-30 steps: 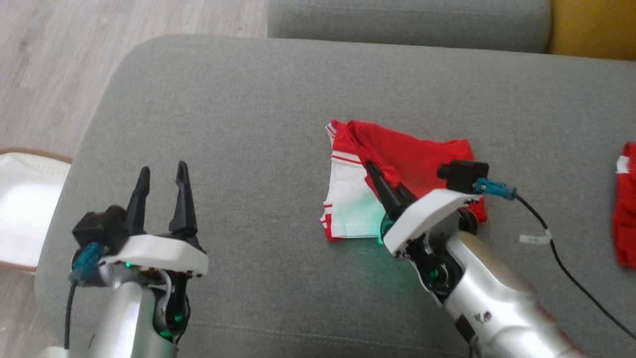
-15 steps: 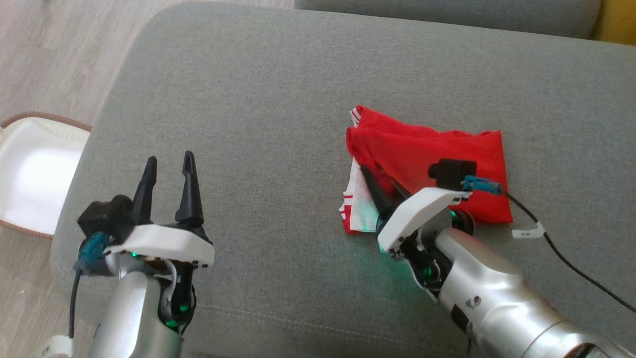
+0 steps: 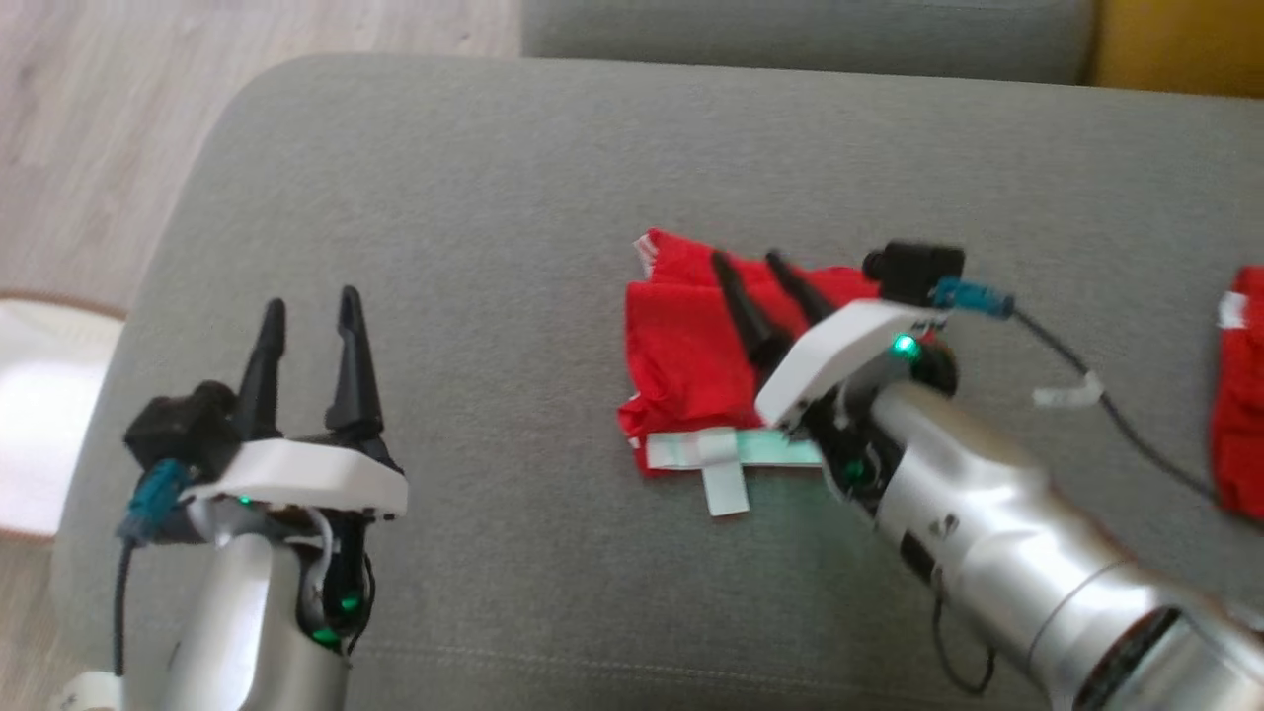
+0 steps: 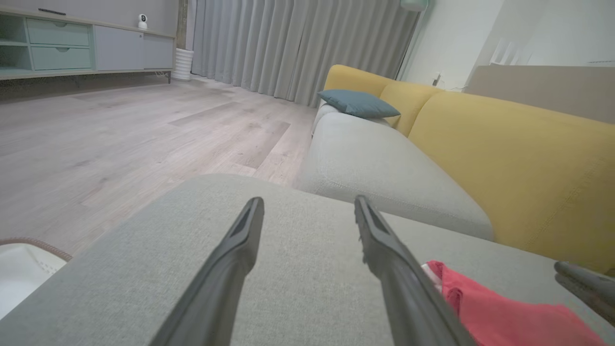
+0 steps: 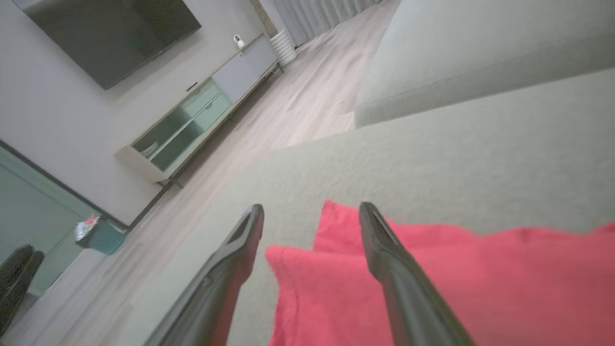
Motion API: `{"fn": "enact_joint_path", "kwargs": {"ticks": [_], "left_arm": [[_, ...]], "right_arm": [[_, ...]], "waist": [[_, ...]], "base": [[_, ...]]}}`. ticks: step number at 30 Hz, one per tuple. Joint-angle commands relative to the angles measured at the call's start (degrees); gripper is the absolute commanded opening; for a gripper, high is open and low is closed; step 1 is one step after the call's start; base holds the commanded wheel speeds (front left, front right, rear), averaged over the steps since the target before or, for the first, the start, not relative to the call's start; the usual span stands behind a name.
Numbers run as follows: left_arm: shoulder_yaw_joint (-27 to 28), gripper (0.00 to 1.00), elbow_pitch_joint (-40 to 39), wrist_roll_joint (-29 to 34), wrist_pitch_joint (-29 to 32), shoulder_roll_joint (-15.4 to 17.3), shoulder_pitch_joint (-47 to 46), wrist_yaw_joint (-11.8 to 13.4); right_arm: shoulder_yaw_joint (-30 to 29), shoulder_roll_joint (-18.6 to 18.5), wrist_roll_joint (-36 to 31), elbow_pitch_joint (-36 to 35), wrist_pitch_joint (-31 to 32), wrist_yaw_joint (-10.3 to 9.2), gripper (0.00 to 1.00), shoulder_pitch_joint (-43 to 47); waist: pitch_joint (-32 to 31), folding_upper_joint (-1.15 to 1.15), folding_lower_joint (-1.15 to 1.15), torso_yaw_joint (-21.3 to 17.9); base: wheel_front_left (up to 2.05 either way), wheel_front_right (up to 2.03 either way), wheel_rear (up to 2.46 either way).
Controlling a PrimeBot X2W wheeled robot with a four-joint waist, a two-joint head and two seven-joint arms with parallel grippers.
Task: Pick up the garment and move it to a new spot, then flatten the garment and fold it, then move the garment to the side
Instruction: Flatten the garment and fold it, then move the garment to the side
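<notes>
The garment (image 3: 691, 360) is a red piece with white trim, folded into a small bundle near the middle of the grey cushion (image 3: 494, 197); a white strip runs along its near edge. My right gripper (image 3: 748, 260) hovers over its right half, open, nothing between the fingers. Seen from the right wrist, the red garment (image 5: 456, 283) lies just under the spread right gripper (image 5: 311, 209). My left gripper (image 3: 309, 301) is open above bare cushion well left of the garment. From the left wrist, that gripper (image 4: 307, 202) has the garment (image 4: 495, 312) at its lower right.
Another red cloth (image 3: 1239, 395) lies at the cushion's right edge. A white object (image 3: 44, 395) sits on the wood floor to the left. A second grey cushion (image 3: 790, 35) and a yellow backrest (image 4: 504, 154) lie beyond. A black cable (image 3: 1116, 415) trails from the right wrist.
My right gripper has opened and let go of the garment, which now lies folded over with the red side on top. The head camera shifted. The left arm stayed put.
</notes>
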Motion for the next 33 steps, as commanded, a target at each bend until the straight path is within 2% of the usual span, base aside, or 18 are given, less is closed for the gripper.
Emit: {"fn": "enact_joint_path", "kwargs": {"ticks": [1, 4, 8, 12, 15, 16, 19, 26, 29, 33], "left_arm": [[2.41, 1.0, -2.75, 0.3, -0.3, 0.56, -1.84, -0.06], [2.82, 1.0, -4.16, 0.31, -0.3, 0.54, -1.71, 0.03], [2.85, 1.0, -5.61, 0.24, -0.3, 0.53, -1.54, 0.04], [2.13, 1.0, -6.5, 0.16, -0.3, 0.52, -1.28, -0.16], [1.39, 1.0, -6.75, 0.09, -0.3, 0.51, -1.01, -0.13], [1.39, 1.0, -6.75, 0.09, -0.3, 0.51, -1.01, -0.13], [0.47, 1.0, -7.0, 0.4, -0.3, 0.51, -0.8, -0.33], [-0.89, 1.0, -8.04, -0.06, -0.3, 0.51, 0.51, -0.4], [-1.13, 1.0, -8.46, -0.21, -0.3, 0.5, 1.6, -0.05], [-1.1, 1.0, -8.7, 0.1, -0.3, 0.5, 2.81, 0.11]], "right_arm": [[-2.03, 0.8, -2.92, 0.4, -0.77, 0.37, 1.0, -3.41], [-6.87, 0.2, -9.91, 2.31, -0.79, 0.37, 1.0, -6.05], [-14.39, -3.97, -21.47, 0.6, -0.8, 0.37, 1.0, -6.13], [-23.24, -7.03, -31.66, -3.77, -0.81, 0.37, 1.0, -1.84], [-30.02, -7.58, -38.47, -7.7, -0.81, 0.37, 1.0, 2.88], [-30.02, -7.58, -38.47, -7.7, -0.81, 0.37, 1.0, 2.88], [-36.68, -6.63, -44.66, -11.93, -0.81, 0.37, 1.0, 8.02], [-49.01, -1.5, -56.24, -21.55, -0.82, 0.37, 1.0, 18.99], [-51.94, -0.11, -61.05, -25.66, -0.82, 0.37, 1.0, 23.13], [-53.23, 0.69, -63.21, -28.68, -0.78, 0.37, 1.0, 26.77]], "waist": [[-0.86, 0.0, 0.0, -2.04], [-1.23, 0.0, 0.0, -3.73], [-1.45, 0.0, 0.0, -5.46], [-1.44, 0.0, 0.0, -6.85], [-1.33, 0.0, 0.0, -7.69], [-1.33, 0.0, 0.0, -7.69], [-1.13, 0.0, 0.0, -8.43], [-0.96, 0.0, 0.0, -9.69], [-1.04, 0.0, 0.0, -9.99], [-1.17, 0.0, 0.0, -10.26]], "base": [[0.0, 0.0, 0.0], [0.0, 0.0, 0.0], [0.0, 0.0, 0.0], [0.0, 0.0, 0.0], [0.0, 0.0, 0.0], [0.0, 0.0, 0.0], [0.0, 0.0, 0.0], [0.0, 0.0, 0.0], [0.0, 0.0, 0.0], [0.0, 0.0, 0.0]]}}
